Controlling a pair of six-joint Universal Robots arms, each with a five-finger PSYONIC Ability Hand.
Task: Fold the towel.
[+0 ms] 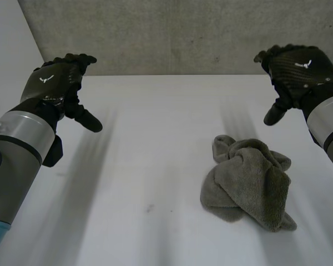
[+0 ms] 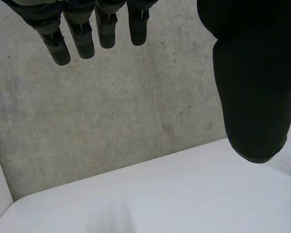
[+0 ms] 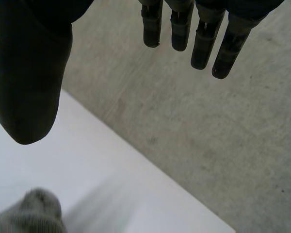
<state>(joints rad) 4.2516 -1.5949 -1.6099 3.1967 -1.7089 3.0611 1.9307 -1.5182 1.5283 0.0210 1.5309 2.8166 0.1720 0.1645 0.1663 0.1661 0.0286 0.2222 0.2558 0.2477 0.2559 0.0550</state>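
The towel (image 1: 247,183) lies crumpled in a loose grey heap on the white table (image 1: 155,166), toward the right and near side; no fold has been started, so it seems the whole job is left: spreading it flat, then folding. The left hand (image 1: 55,83) hovers far left, well apart from the cloth, fingers straight, holding nothing; the right hand (image 1: 297,72) hangs beyond the heap, likewise relaxed and empty.

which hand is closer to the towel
The right hand, open and raised just beyond the crumpled grey towel. The left hand hovers over the other side of the table, well away from it.
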